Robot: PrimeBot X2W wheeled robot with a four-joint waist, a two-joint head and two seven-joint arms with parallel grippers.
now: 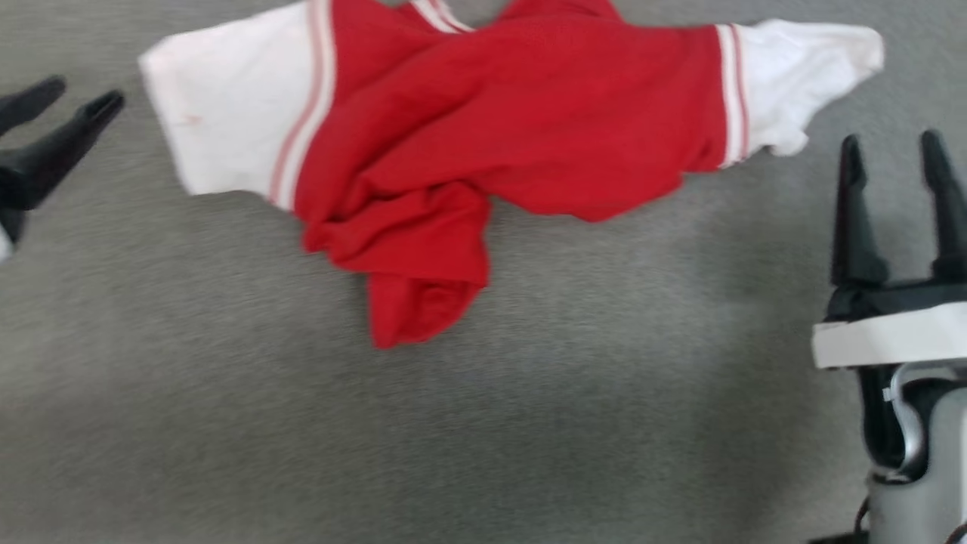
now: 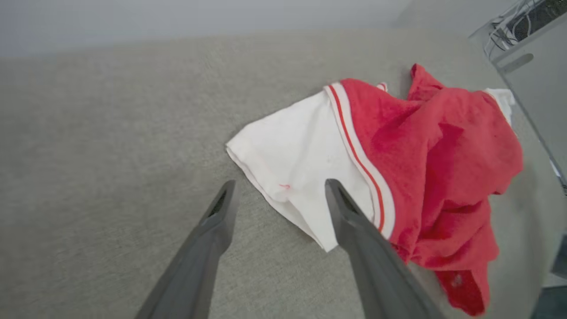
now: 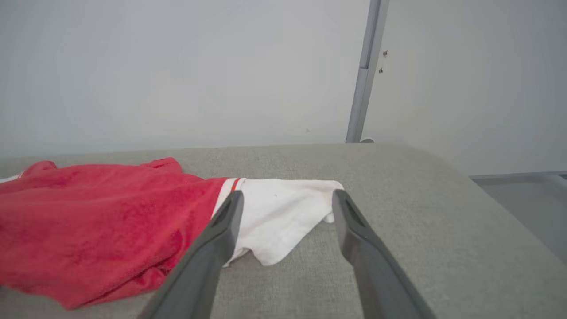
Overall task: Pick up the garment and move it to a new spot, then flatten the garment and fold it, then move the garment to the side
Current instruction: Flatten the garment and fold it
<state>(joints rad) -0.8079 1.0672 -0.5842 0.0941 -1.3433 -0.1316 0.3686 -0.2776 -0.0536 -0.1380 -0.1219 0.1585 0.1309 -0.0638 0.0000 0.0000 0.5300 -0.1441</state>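
Observation:
The garment [image 1: 521, 128], a red shirt with white sleeves and striped trim, lies crumpled across the far part of the grey fabric surface [image 1: 483, 423]. Its body is bunched and twisted, and one sleeve spreads out to each side. My left gripper [image 1: 72, 97] is open at the left edge, apart from the left sleeve. In the left wrist view the left gripper [image 2: 279, 188] hovers over the white sleeve of the garment [image 2: 425, 146]. My right gripper [image 1: 891, 143] is open at the lower right, just below the right sleeve. In the right wrist view the right gripper [image 3: 288, 197] frames that sleeve of the garment [image 3: 88, 221].
The grey surface ends in a rounded right edge [image 3: 496, 212], with a lower floor beyond it. A pale wall with a vertical grey post [image 3: 365, 71] rises behind it. A grey cabinet with cables [image 2: 531, 48] stands at the upper right of the left wrist view.

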